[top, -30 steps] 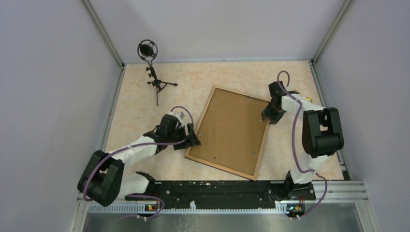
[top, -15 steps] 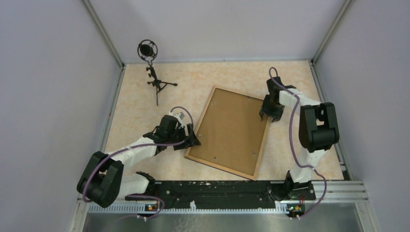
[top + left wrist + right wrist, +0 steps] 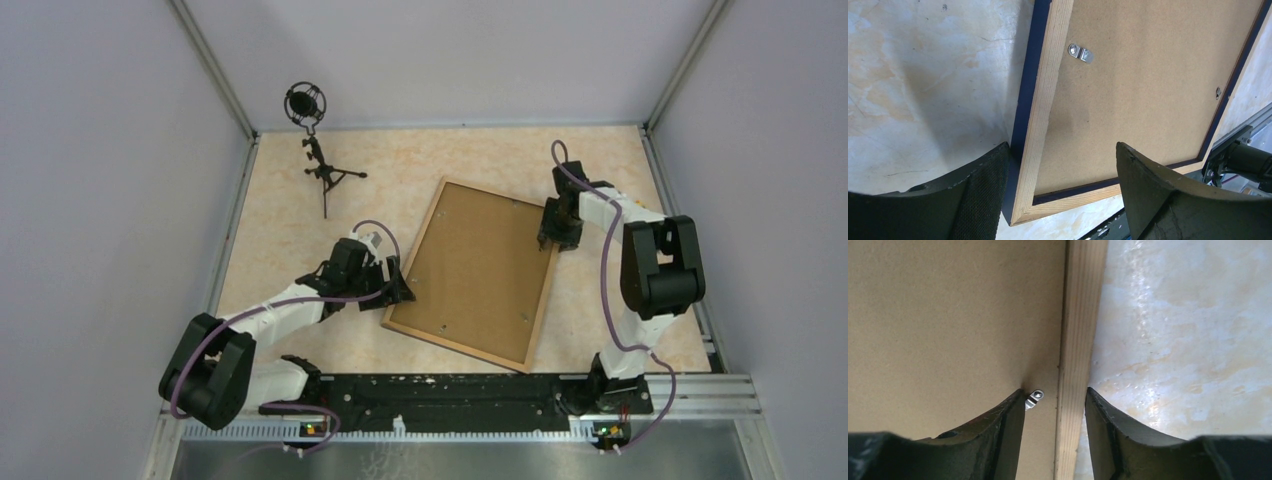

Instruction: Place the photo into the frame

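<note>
A: Frame (image 3: 541, 295), where's it at?
B: Face-down on tabletop (image 3: 300, 230), backing board (image 3: 480, 265) in it. Left tool (image 3: 1063, 146) nearest: wide, astride near-left rail, no grip. Farther off, right tool (image 3: 1054, 390) half-open astride right rail, by a clip (image 3: 1034, 399).
A: Photo?
B: Not visible. Prob. under board, can't confirm. Clips likely what's left.

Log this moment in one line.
thin light-wood frame: back up, brown backing board in it | left gripper: open, straddling one rail | right gripper: open over opposite rail, by metal clip
</note>
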{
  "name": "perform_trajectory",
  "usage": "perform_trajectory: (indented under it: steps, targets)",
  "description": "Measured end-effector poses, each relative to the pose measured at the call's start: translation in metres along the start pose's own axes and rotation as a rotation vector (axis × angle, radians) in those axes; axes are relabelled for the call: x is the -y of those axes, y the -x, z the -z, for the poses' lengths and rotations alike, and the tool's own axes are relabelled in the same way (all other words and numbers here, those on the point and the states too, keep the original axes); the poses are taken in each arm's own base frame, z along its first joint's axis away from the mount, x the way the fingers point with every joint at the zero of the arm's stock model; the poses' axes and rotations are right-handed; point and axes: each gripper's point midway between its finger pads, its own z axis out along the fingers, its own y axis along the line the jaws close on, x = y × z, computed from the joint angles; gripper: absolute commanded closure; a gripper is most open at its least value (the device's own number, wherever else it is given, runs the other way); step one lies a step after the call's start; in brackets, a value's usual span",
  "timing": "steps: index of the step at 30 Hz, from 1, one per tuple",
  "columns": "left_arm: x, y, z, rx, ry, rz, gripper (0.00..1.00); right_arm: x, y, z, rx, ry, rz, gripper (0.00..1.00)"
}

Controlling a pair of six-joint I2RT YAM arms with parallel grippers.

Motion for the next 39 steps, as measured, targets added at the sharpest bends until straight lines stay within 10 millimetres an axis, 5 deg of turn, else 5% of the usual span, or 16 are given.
perform_trajectory:
  steps: [6,12,30,34,39]
  targets:
    - [-0.0002,-0.0001,0.0000,0.000,0.000,-0.003,0.19,-0.0034,-0.0041,0.0004,-0.015,0.033,0.056,0.52]
    - [-0.0003,-0.0002,0.0001,0.000,0.000,-0.004,0.19,0.0006,-0.0049,0.0002,-0.017,0.021,0.079,0.70]
    - [-0.0010,-0.0010,0.0010,0.007,-0.003,-0.010,0.17,0.0060,-0.0016,0.0021,0.003,-0.038,0.126,1.00]
    - [-0.0005,-0.0009,0.0011,0.008,-0.006,-0.010,0.16,0.0060,-0.0012,0.0021,0.005,-0.038,0.129,0.99]
    - [0.0005,-0.0009,0.0011,0.007,-0.011,-0.012,0.12,0.0048,-0.0012,0.0024,0.005,-0.030,0.137,0.52]
